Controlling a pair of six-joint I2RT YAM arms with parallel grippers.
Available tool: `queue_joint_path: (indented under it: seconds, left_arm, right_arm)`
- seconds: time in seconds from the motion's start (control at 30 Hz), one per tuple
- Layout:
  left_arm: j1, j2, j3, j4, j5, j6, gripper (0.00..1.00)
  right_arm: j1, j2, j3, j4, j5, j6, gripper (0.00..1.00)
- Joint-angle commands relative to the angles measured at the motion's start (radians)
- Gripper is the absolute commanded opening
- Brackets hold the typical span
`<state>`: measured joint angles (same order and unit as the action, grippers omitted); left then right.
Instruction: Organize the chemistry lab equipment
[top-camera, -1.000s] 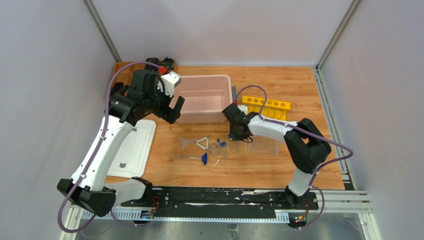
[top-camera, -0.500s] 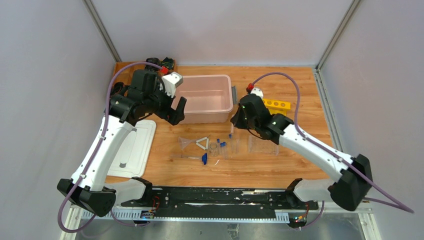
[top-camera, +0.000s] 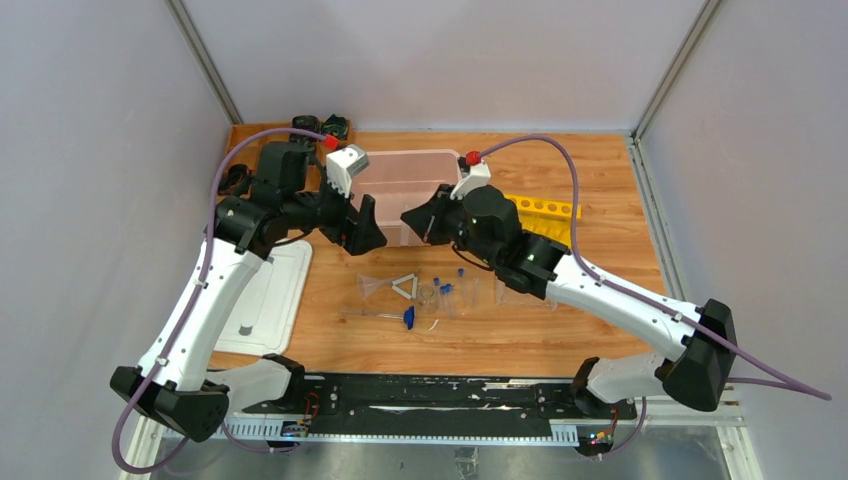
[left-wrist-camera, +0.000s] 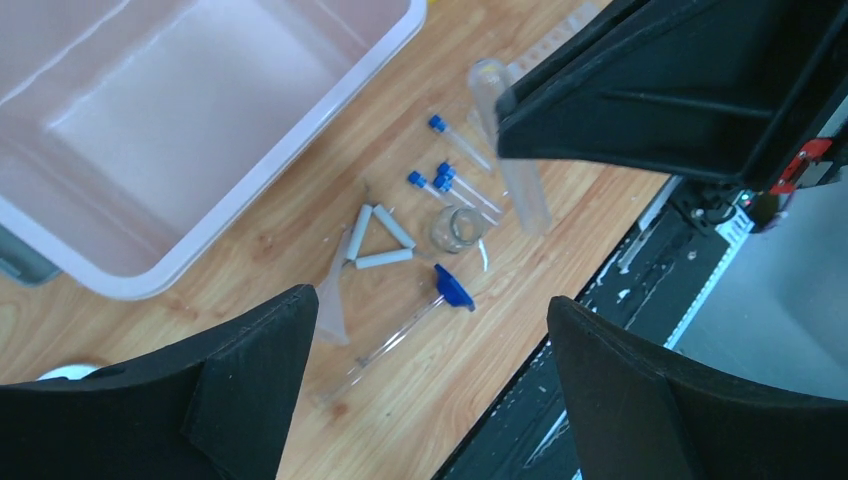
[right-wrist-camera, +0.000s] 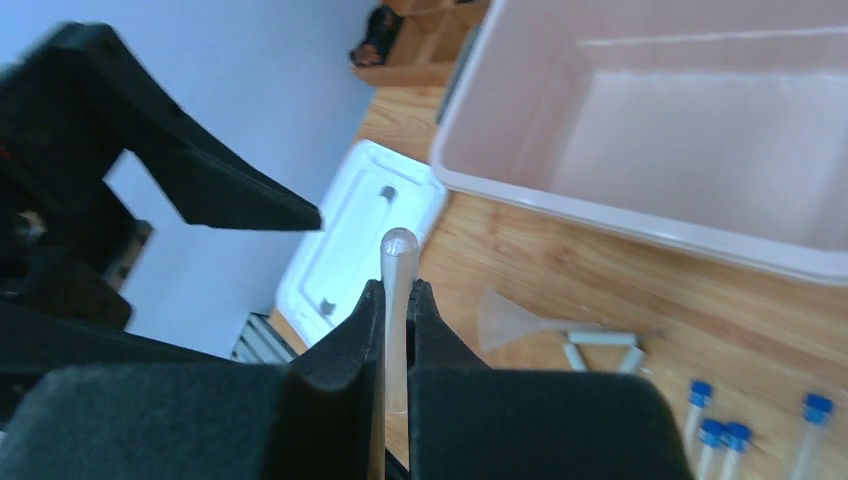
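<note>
- The right end effector (right-wrist-camera: 397, 300) is pinched tight on a capless clear tube (right-wrist-camera: 397, 262), whose rounded end pokes out past the fingers. In the overhead view it hangs at centre frame, over the lower rim of the pink bin (top-camera: 395, 185)
- The left end effector (top-camera: 362, 228) is spread wide and carries nothing. It sits just left of the right one, by the bin's lower-left corner
- Not yet sorted, lying on the table (top-camera: 600, 170) in a cluster below the bin: clear funnel (top-camera: 371, 287), white triangle (top-camera: 404, 287), tiny clear dish (top-camera: 427, 294) and blue-capped clear tubes (top-camera: 446, 283), with the blue-tipped thin rod (top-camera: 398, 318) just beneath them
- The clear tube rack (top-camera: 526, 291) stands to the right of that cluster (whether any slot is filled is too faint to tell)
- No item shows inside the bin in either wrist view
- My reading is that the job has barely begun: one tube is in the air, bound for somewhere I cannot tell, and every other piece awaits its place
</note>
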<state>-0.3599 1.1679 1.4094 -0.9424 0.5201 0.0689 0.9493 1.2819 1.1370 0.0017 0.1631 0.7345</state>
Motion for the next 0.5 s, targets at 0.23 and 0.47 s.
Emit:
queue_joint_path:
  seconds: [0.23,0.47]
  left_arm:
    - [0.007,-0.063,-0.03,0.099,0.149,-0.107,0.81]
    - [0.007,-0.065,-0.027,0.121,0.198,-0.127,0.62]
  right_arm:
    - [0.089,0.055,0.12,0.22,-0.008,-0.031,0.0]
    - [0.109,0.053,0.112,0.234,0.001,-0.051,0.0]
